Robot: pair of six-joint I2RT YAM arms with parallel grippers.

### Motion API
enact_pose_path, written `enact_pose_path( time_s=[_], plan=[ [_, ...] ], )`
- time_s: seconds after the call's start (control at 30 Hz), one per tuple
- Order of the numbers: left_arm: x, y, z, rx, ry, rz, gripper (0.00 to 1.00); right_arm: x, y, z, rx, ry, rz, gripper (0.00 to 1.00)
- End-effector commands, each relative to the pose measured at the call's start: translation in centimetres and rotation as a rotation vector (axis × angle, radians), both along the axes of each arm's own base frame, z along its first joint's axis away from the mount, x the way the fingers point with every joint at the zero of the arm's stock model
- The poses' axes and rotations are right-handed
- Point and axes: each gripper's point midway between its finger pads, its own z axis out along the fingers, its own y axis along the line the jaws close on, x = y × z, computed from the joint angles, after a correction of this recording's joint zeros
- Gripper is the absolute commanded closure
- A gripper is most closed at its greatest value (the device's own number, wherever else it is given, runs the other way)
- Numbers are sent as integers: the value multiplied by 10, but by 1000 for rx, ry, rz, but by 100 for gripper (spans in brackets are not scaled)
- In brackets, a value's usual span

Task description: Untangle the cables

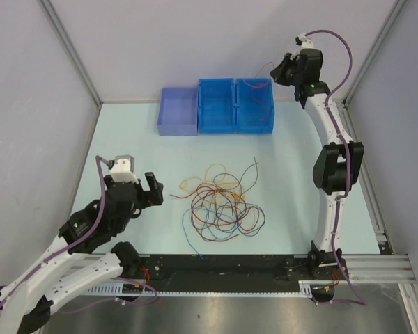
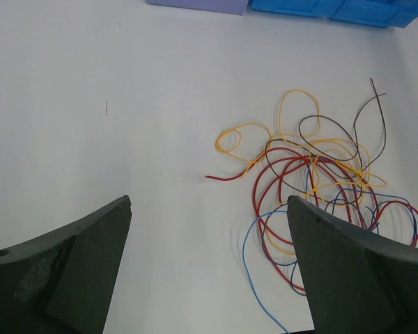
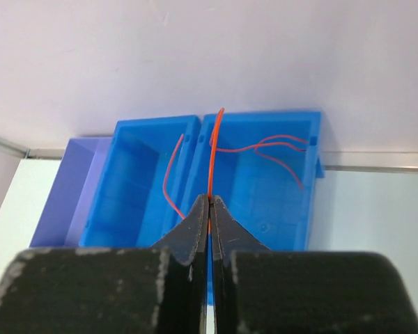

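A tangle of thin red, orange-yellow, black and blue cables lies mid-table; it also shows in the left wrist view. My left gripper is open and empty, hovering left of the tangle; its dark fingers frame bare table and the pile's left edge. My right gripper is raised at the back right above the right blue bin. It is shut on a red cable, which hangs in loops over that bin.
Three bins stand in a row at the back: a purple one, a middle blue one and the right blue one. Grey walls enclose the table on three sides. A black rail runs along the near edge.
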Motion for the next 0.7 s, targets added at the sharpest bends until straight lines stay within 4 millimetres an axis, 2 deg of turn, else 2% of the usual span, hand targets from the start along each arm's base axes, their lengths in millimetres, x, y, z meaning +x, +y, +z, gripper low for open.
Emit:
enact_pose_path(
  time_s=[0.0, 0.23, 0.33, 0.37, 0.4, 0.43, 0.5, 0.57, 0.67],
  plan=[
    [4, -2, 4, -3, -16, -5, 2, -3, 16, 5, -7, -28, 42, 100],
    [4, -2, 4, -3, -16, -4, 2, 7, 15, -22, -40, 5, -19, 100],
    [4, -2, 4, -4, -16, -4, 2, 11, 16, -40, -58, 36, -45, 99],
    [4, -2, 3, -3, -15, -4, 2, 12, 6, -48, -82, 60, -104, 94],
    [4, -1, 3, -2, -15, -2, 2, 12, 5, -55, -98, 77, -131, 65],
    [4, -2, 4, -5, -15, -5, 2, 12, 2, -59, -105, 91, -152, 51],
    [4, -2, 4, -2, -14, -6, 1, 5, -2, -59, -118, 116, -181, 34],
    [4, -3, 3, -2, -12, -9, 1, -2, 1, -54, -124, 122, -179, 31],
    [5, -4, 4, -7, -17, -16, 0, -21, 8, -24, -116, 86, -169, 30]
  ],
)
